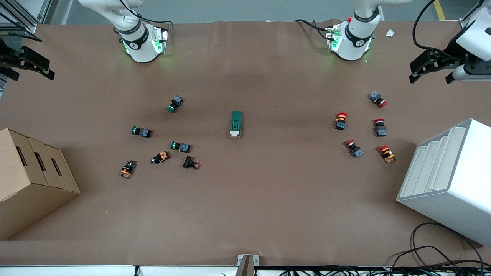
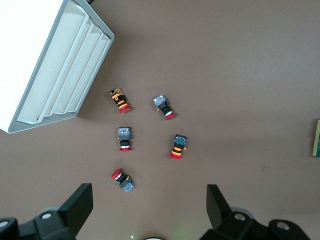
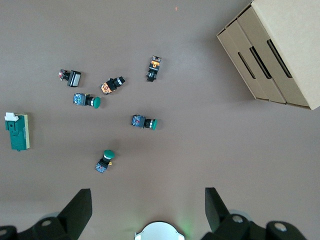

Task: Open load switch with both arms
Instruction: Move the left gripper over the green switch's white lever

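Observation:
The load switch (image 1: 236, 124), a dark-green block with a white lever piece at the end nearer the front camera, lies flat in the middle of the brown table. It also shows in the right wrist view (image 3: 16, 131), and only its edge (image 2: 317, 137) shows in the left wrist view. My left gripper (image 1: 429, 73) hangs open high over the left arm's end of the table, its fingers (image 2: 80, 205) wide apart with nothing between them. My right gripper (image 1: 32, 71) hangs open high over the right arm's end, its fingers (image 3: 80, 207) equally wide. Both are well away from the switch.
Several green and orange push buttons (image 1: 180, 146) lie scattered toward the right arm's end, and several red ones (image 1: 341, 120) toward the left arm's end. A cardboard box (image 1: 30, 180) stands at the right arm's end, a white slotted rack (image 1: 448, 180) at the left arm's end.

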### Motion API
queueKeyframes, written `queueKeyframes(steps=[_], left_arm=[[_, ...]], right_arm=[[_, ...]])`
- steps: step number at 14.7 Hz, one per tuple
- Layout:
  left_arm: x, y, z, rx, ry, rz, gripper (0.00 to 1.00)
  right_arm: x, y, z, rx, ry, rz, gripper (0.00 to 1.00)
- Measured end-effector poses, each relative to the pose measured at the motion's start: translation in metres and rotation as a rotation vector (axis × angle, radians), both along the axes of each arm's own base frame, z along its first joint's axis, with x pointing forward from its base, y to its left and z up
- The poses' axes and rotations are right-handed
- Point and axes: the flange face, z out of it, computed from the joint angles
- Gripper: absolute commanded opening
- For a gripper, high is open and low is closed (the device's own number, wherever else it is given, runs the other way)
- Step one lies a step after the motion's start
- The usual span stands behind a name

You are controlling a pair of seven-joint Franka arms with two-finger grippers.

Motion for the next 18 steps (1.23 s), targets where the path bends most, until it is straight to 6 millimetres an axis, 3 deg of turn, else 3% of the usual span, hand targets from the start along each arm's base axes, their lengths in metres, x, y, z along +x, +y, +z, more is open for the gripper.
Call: queueKeyframes(steps=[7,9,11,15,18], left_arm=[[0.001,-0.001,-0.001,0.0,0.002,-0.001,1.0],[0.007,-0.013,-0.009,-0.001,-0.002,-0.02,1.0],[0.016,-0.048,-0.026,0.0,-0.01,-0.025,1.0],[0.024,-0.155,-0.081,-0.007,0.015,0.084,1.0],[0.018,-0.223,-0.122,-0.014,0.02,0.164,1.0]], right_arm=[[0.0,0.0,0.0,0.0,0.0,0.0,1.0],[0.0,0.0,0.0,0.0,-0.001,0.0,1.0],[0.0,-0.001,0.001,-0.001,-0.004,-0.002,1.0],[0.002,-0.004,0.002,-0.002,-0.01,-0.007,1.0],[0.02,-0.007,-0.028,-0.002,0.047,-0.013,1.0]])
